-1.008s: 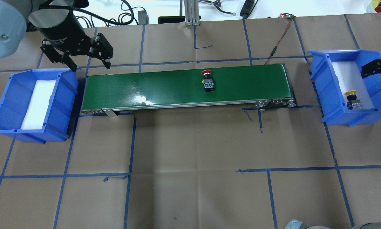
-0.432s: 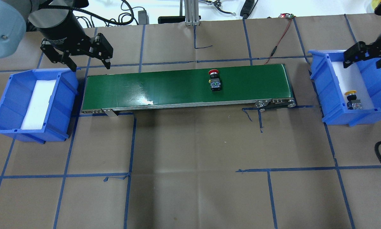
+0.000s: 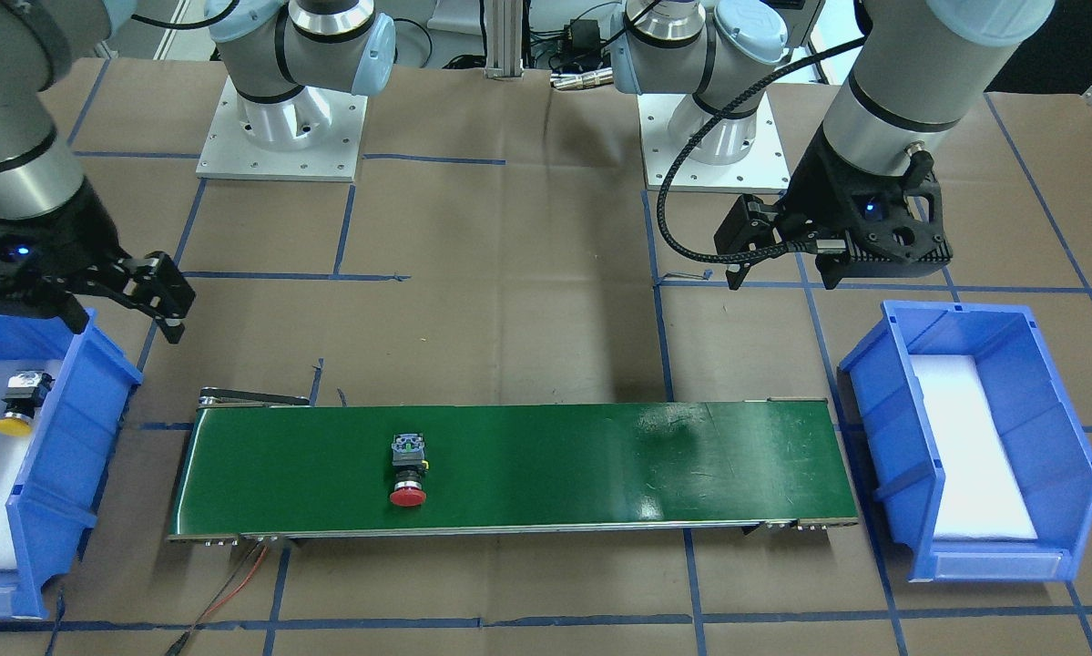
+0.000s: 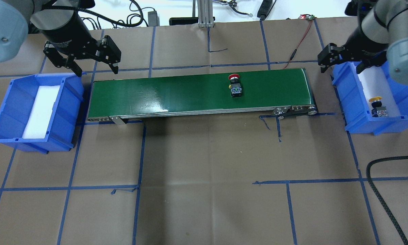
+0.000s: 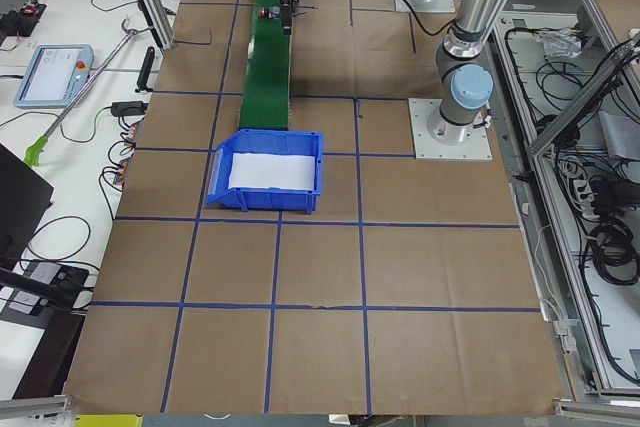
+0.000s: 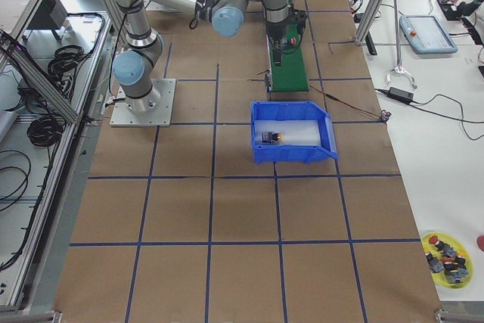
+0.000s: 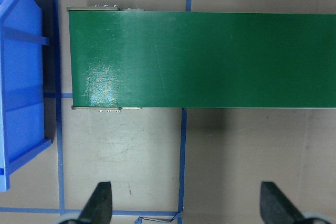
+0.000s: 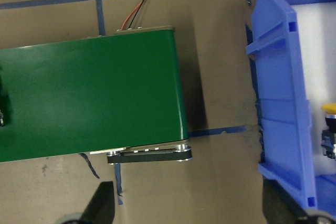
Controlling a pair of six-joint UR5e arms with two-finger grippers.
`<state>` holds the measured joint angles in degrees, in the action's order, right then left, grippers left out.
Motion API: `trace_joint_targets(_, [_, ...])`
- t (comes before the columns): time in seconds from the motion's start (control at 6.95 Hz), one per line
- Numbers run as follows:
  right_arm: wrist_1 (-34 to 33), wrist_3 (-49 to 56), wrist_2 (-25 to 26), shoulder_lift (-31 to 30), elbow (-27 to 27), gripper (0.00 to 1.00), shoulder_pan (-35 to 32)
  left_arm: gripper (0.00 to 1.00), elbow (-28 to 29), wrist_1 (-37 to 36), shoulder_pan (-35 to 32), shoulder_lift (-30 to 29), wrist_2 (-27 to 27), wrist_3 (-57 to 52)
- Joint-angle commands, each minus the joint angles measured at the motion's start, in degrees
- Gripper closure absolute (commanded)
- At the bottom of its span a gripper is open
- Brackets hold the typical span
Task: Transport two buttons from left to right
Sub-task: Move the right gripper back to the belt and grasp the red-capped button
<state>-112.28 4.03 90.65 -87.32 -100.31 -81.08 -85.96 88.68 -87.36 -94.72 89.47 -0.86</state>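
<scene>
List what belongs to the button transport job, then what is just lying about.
Job: red button, yellow button, conveyor belt, left bin, right bin, left gripper and right gripper, both open.
Lying about: aluminium post, handheld pendant, yellow dish of spare parts.

red button + yellow button = 2 | left bin + right bin = 2 | belt = 1 | left gripper + right gripper = 2

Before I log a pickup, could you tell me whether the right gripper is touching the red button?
Apart. The overhead view shows a long stretch of bare belt between the right gripper and the red button.
</scene>
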Motion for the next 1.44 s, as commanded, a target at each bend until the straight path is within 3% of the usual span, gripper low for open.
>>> trace_joint_targets(0.0, [-0.66, -3.33, 2.86, 0.39, -0.59, 0.0, -7.93, 0.0, 0.0, 0.0, 0.0, 0.06, 0.0, -0.02])
trace_joint_targets(0.29, [-0.84, -3.5, 1.81, 1.01, -1.03, 0.0, -8.3, 0.01, 0.0, 0.0, 0.0, 0.06, 0.0, -0.02])
trace_joint_targets(0.72, [-4.76, -4.64, -2.76, 8.03, 0.1, 0.0, -8.57, 0.0, 0.0, 0.0, 0.0, -0.03, 0.0, -0.02])
trace_joint_targets(1.3, [-7.25, -9.19, -2.41, 19.18, 7.65, 0.0, -11.2, 0.0, 0.0, 0.0, 0.0, -0.03, 0.0, -0.02])
